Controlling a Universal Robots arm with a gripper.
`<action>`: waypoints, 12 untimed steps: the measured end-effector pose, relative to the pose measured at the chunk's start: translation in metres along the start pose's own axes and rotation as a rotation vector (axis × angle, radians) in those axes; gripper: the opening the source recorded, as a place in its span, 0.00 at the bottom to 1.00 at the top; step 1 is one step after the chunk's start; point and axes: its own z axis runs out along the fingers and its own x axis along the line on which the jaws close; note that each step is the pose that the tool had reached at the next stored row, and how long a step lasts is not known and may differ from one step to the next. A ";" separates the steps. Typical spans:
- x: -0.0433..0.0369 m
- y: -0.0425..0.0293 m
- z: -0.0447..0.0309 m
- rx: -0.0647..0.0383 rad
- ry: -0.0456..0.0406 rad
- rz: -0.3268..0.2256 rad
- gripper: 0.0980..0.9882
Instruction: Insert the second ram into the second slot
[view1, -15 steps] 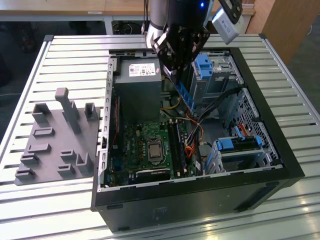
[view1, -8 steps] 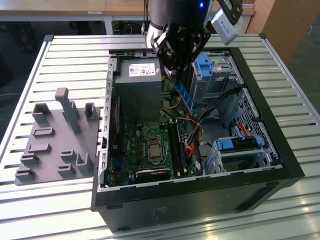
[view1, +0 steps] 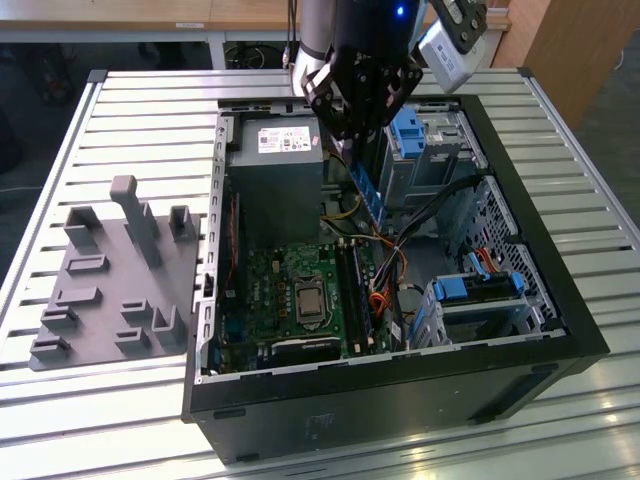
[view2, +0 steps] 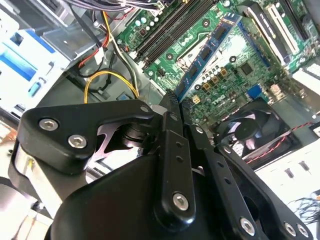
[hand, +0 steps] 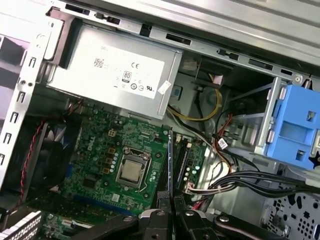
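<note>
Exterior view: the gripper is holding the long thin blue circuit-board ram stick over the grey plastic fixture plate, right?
No. In the exterior view the gripper holds the long thin blue circuit-board ram stick over the open black computer case; the grey plastic fixture plate lies beside it, on the exterior view's left.

One high overview, two close cameras riding at the gripper (view1: 352, 140).

Your exterior view stands off, high over the near side of the open computer case (view1: 400, 400). It looks down and away across the whole case and the slatted table (view1: 150, 120). Both wrist views sit close above the case, looking past the fingers (view2: 172, 130) at the motherboard (hand: 100, 150), seemingly from opposite sides of the gripper. All three views share the motherboard and the second ram (view2: 207, 50) pinched in those fingers.
</note>
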 end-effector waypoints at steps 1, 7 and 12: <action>0.0000 0.0000 0.0001 0.000 -0.0005 0.014 0.04; 0.0000 0.0000 0.0004 0.002 -0.0030 0.087 0.04; 0.0000 0.0000 0.0007 0.003 -0.0047 0.136 0.04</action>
